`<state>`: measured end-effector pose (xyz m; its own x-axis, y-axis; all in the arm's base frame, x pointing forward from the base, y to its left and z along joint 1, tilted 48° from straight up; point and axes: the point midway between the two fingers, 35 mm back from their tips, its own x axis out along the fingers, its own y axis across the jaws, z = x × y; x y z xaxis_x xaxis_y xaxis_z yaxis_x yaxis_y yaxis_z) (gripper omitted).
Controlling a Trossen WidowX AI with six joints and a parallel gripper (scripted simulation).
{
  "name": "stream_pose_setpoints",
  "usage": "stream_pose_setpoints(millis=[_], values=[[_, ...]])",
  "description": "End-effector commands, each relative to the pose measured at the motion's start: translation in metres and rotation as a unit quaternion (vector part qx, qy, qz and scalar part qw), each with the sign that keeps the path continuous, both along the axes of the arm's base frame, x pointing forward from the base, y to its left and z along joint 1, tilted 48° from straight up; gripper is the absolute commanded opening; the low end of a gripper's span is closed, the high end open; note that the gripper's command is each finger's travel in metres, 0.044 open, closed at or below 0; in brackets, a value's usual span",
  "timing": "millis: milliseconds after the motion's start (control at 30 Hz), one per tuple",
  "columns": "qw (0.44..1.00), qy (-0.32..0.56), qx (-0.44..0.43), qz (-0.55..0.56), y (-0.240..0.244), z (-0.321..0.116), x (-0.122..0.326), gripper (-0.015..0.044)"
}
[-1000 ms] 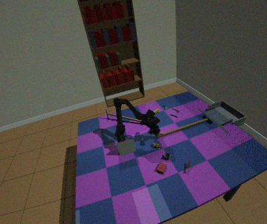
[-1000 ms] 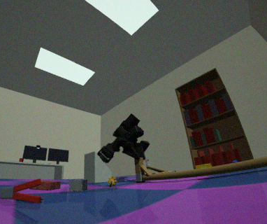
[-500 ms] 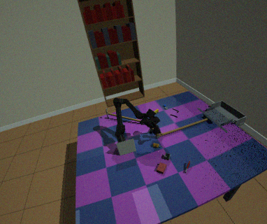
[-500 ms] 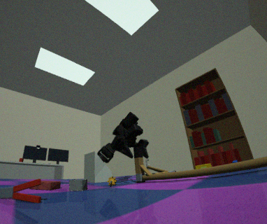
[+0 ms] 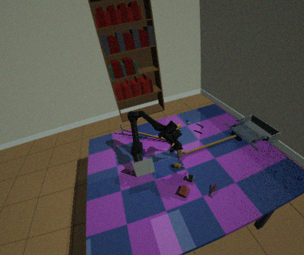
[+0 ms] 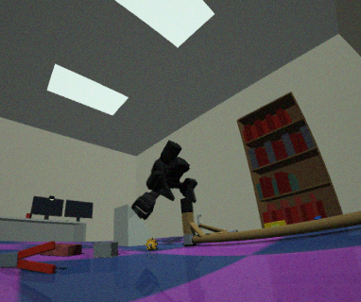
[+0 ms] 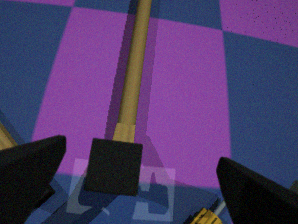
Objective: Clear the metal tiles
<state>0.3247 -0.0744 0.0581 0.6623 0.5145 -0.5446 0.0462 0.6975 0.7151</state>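
At the table's far side, the box [image 5: 276, 136] sits by the plate [image 5: 248, 131]; contents too dark to tell. Scraper [image 5: 209, 145] [image 6: 282, 230] [image 7: 135, 70] lies on the table, grip end (black-tipped) between the fingers. Gripper [image 5: 177, 148] [image 7: 142, 155] wide open, holding nothing.

Table [image 5: 146, 203] [image 6: 282, 278] checkered blue and magenta; long pole [image 5: 209, 144] [image 6: 310, 227] [image 7: 134, 75] tan; brick [image 5: 183, 191] [image 6: 62, 249] dull red.
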Motion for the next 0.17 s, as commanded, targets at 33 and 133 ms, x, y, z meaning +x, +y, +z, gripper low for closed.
stream_pose_setpoints(millis=[33, 133], values=[[1.0, -0.003, -0.002, 0.002, -0.0102, 0.0095, -0.0041, 0.044], [1.0, -0.002, -0.002, 0.003, -0.016, 0.0145, -0.0076, 0.044]])
